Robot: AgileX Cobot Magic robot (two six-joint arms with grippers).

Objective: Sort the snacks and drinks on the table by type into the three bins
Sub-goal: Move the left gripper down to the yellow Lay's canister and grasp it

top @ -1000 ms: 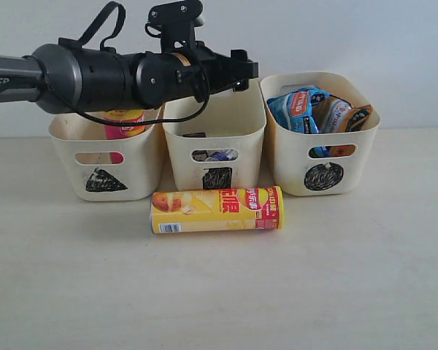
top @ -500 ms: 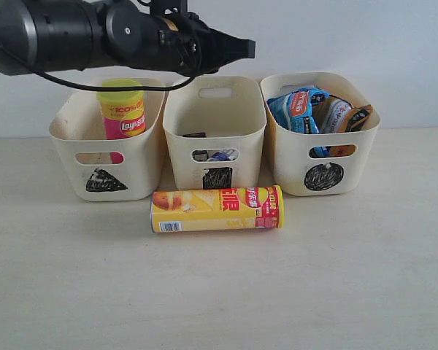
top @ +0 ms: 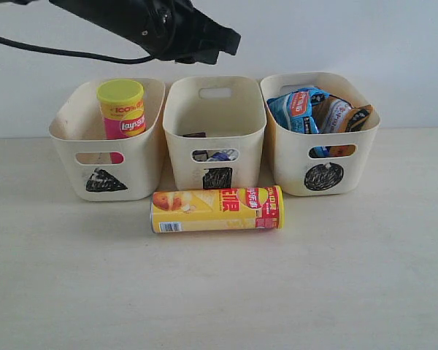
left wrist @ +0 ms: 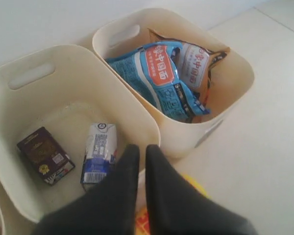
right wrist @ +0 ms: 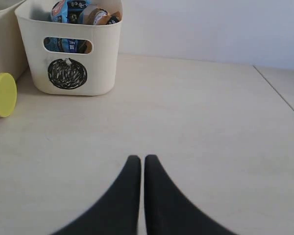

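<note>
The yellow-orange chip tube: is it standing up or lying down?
Lying down: the yellow-orange chip tube rests on its side on the table, just in front of the square-marked bin.

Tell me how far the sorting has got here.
Done: pink tube in the triangle bin; white and blue carton and dark purple carton in the square bin; blue bag and orange bag in the circle bin. In hand: nothing, left gripper and right gripper are shut and empty. Left: the yellow-orange tube, lying on its side on the table before the square bin.
</note>
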